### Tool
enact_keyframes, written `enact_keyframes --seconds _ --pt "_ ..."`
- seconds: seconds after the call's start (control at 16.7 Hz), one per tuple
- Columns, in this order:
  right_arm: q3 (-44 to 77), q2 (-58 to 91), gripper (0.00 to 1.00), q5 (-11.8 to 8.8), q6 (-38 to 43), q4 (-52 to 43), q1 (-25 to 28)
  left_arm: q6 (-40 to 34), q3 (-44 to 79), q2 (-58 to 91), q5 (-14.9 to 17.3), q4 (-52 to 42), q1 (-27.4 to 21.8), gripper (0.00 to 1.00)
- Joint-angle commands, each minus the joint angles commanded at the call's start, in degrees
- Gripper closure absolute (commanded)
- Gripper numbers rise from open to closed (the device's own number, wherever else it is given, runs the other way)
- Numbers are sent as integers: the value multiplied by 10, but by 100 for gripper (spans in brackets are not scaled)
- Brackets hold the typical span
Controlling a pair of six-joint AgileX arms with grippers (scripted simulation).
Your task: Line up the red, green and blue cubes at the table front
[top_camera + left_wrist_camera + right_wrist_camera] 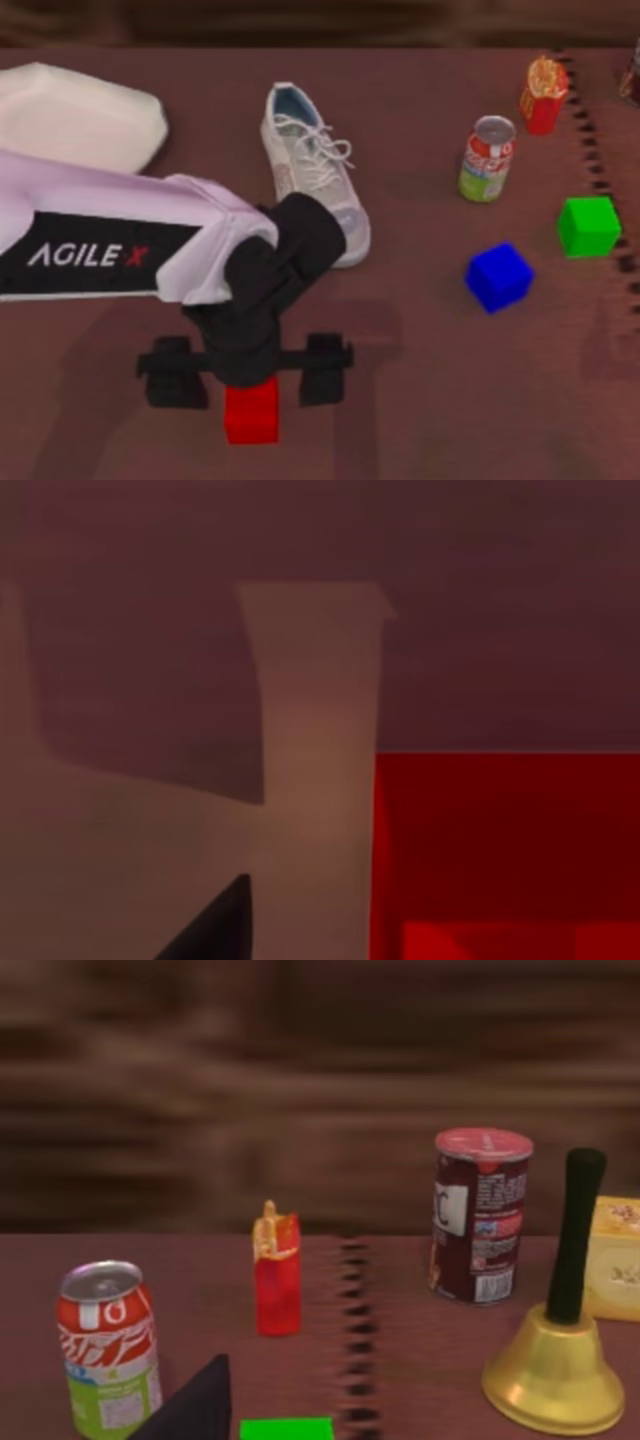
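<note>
Reddish-brown table, cubes scattered, left gripper spread wide over the red cube.
Red cube squarely at front edge; blue cube turned askew, green cube near right edge; right fingers: cannot tell.

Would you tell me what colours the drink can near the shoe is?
The can is red above and green below; right wrist view.

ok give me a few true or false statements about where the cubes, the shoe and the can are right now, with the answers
1. The red cube lies at the table's front, under the left gripper. True.
2. The blue cube is stacked on the green cube. False: they lie apart, blue nearer the front.
3. The white shoe lies left of the red-and-green can. True.
4. The can has tipped over. False: it stands upright.
5. The three cubes form a row. False: only red is at the front.
</note>
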Motion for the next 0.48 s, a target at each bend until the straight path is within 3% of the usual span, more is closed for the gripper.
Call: enact_keyframes --seconds 0.48 --pt "0 0 0 0 0 0 0 -5 27 -18 0 -44 4 0"
